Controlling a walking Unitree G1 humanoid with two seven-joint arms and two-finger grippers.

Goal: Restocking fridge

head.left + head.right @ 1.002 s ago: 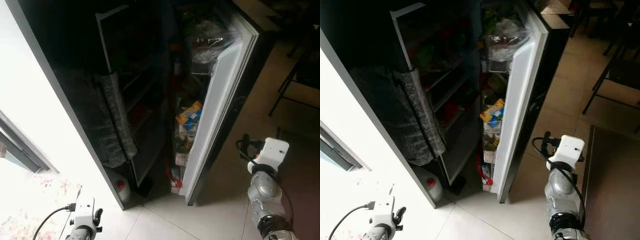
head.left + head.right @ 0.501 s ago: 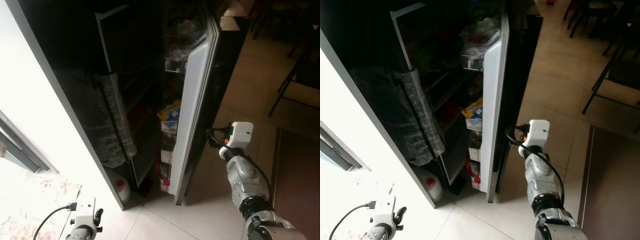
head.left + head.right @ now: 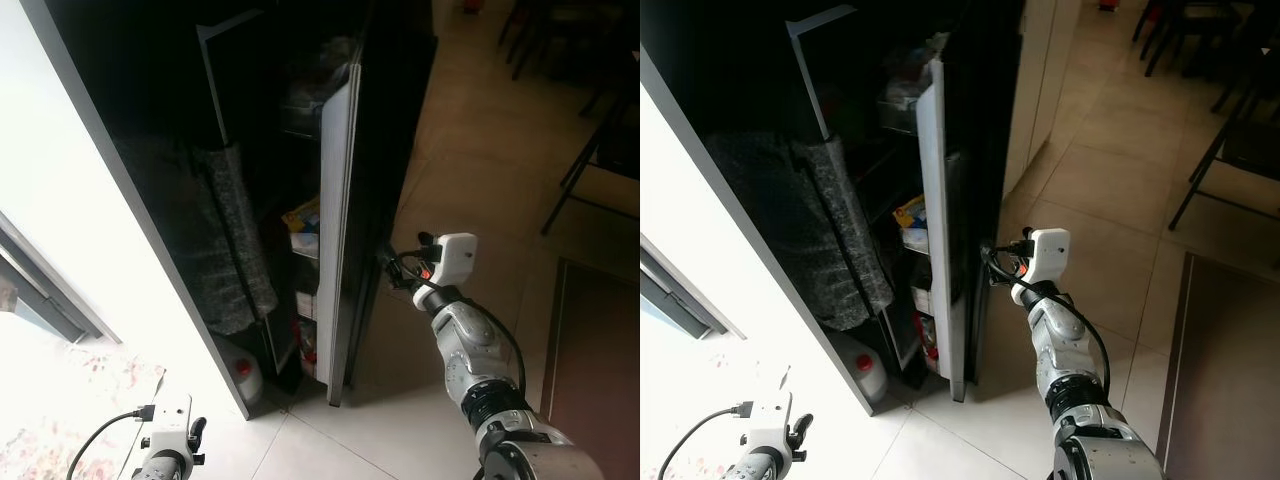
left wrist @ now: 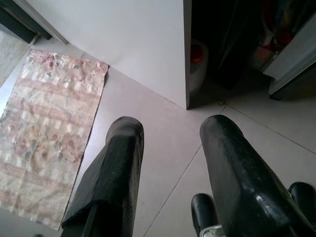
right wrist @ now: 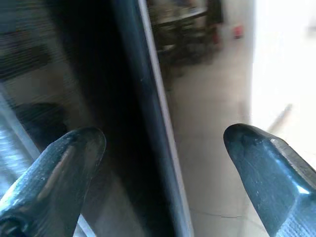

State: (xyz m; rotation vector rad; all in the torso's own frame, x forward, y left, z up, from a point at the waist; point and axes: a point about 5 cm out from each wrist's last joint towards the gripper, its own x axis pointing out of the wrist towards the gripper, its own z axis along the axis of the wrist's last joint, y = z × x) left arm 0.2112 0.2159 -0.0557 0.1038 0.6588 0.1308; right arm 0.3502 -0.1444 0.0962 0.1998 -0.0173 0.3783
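Observation:
The black fridge's right door [image 3: 338, 200] stands partly open, showing its white inner edge and a wide gap. Door shelves behind it hold a yellow and blue packet [image 3: 300, 214] and other packed goods. My right gripper [image 3: 989, 264] is open, its fingertips [image 5: 69, 153] against the door's black outer face near mid-height. Low at my left side my left gripper [image 4: 173, 133] hangs open over the tiled floor with nothing between its fingers.
A dark grey cloth [image 3: 225, 235] hangs on the fridge's left side. A white jug with a red cap [image 3: 243, 376] stands on the floor at the fridge's foot. A floral rug [image 4: 44, 133] lies left, black chairs [image 3: 600, 150] and a dark mat [image 3: 595, 340] to the right.
The fridge door has swung from wide open to partly open. My right gripper has moved left with it, staying on its outer face. The left arm has not moved.

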